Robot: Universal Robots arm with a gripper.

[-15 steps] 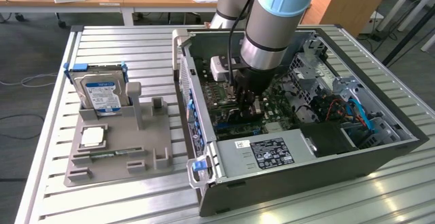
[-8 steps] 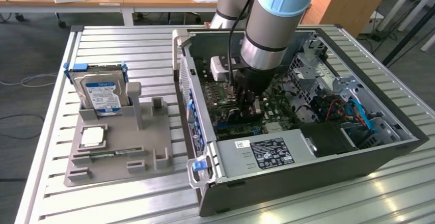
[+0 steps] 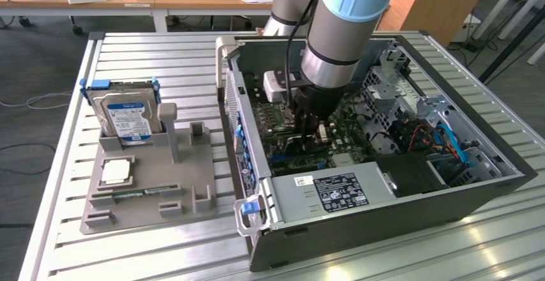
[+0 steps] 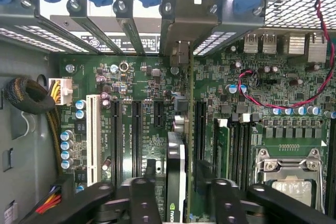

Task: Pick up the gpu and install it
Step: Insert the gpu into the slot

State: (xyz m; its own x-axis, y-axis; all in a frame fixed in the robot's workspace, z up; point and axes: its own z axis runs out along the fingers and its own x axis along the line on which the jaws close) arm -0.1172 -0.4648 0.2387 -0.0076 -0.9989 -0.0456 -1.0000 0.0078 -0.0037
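Observation:
The gpu (image 4: 176, 182) stands on edge in a motherboard slot inside the open computer case (image 3: 477, 191). Its metal bracket (image 4: 181, 30) sits against the case's rear slot openings. My gripper (image 4: 176, 169) hangs directly over the card, one black finger (image 4: 149, 174) on each side of it, with a small gap to the card on both sides. The jaws are open and hold nothing. In the exterior view the gripper (image 3: 311, 128) reaches down into the case over the green motherboard (image 3: 341, 144).
A grey parts holder (image 3: 145, 185) at the exterior view's left carries a hard drive (image 3: 127, 116). The power supply (image 3: 328, 191) fills the case's near end. Beside the card are a white slot (image 4: 93, 135), a CPU socket (image 4: 286, 182), a red cable (image 4: 273, 98) and a cable bundle (image 4: 29, 95).

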